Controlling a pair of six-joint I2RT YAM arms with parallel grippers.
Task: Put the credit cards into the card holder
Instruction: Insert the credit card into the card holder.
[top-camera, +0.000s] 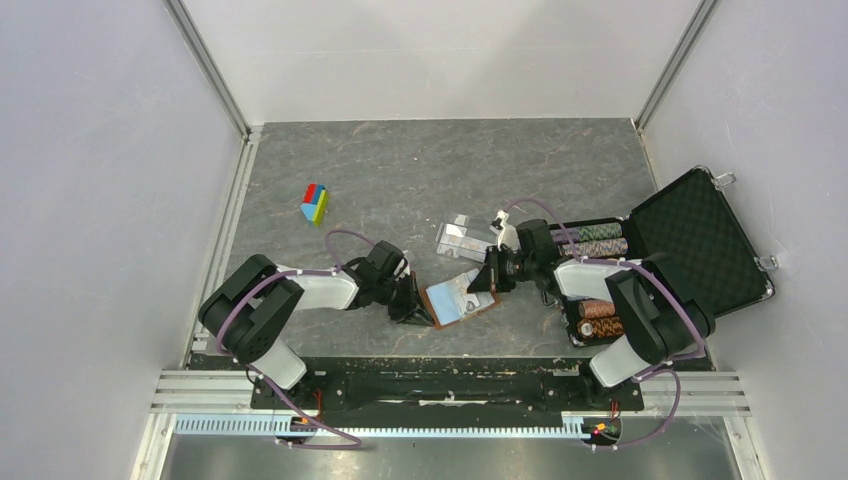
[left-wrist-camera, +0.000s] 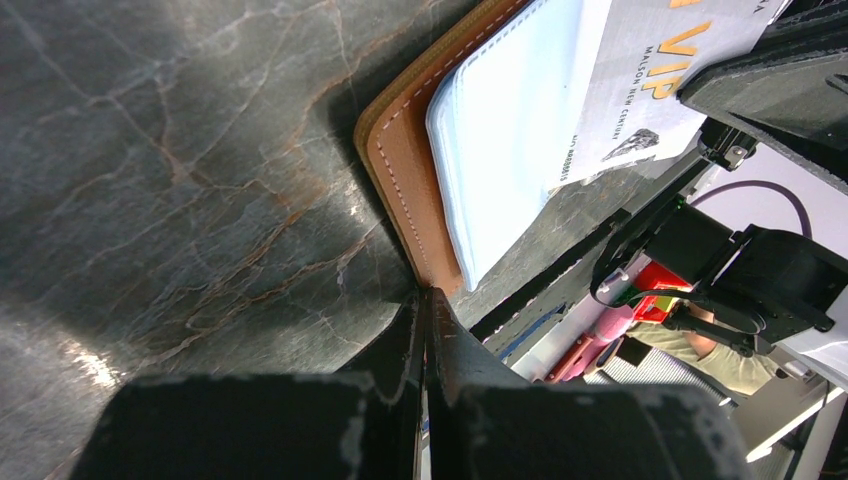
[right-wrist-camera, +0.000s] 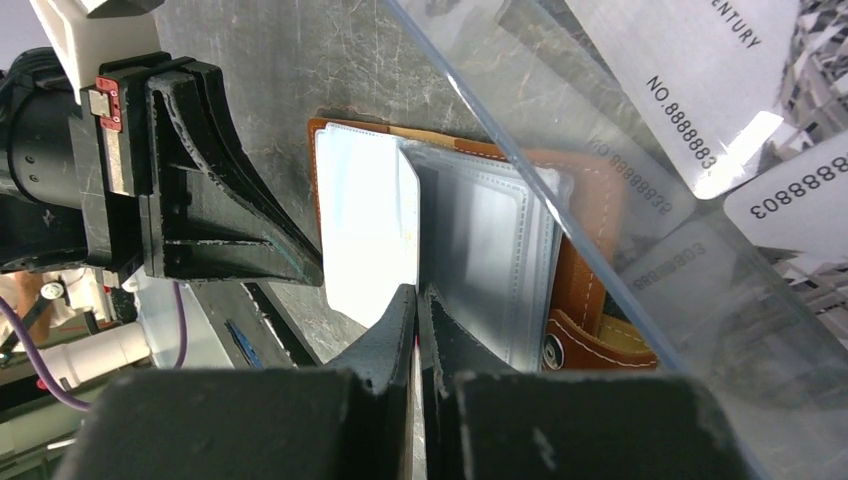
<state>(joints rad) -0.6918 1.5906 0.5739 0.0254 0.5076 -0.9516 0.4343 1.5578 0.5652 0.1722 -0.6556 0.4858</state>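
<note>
While my left hand (left-wrist-camera: 425, 297) sits shut at the card holder's (left-wrist-camera: 400, 170) corner on the desk (top-camera: 400, 170), my right hand (right-wrist-camera: 417, 295), pinched narrow, meets a credit card (right-wrist-camera: 365, 220) over its sleeves (right-wrist-camera: 490, 250); next, slide it squarely in.

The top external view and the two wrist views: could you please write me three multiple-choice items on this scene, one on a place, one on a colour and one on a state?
1. Where does the coloured block lie?
A. in the black case
B. on the table, left of and beyond the card holder
C. on the card holder

2. What colour is the card holder's leather?
A. brown
B. green
C. white

3. How is the black case?
A. shut
B. open
C. upside down

Answers: 1 B, it sits alone on the grey top. 2 A, stitched brown leather shows in both wrist views. 3 B, its foam-lined lid is tipped back and chips show inside.
</note>
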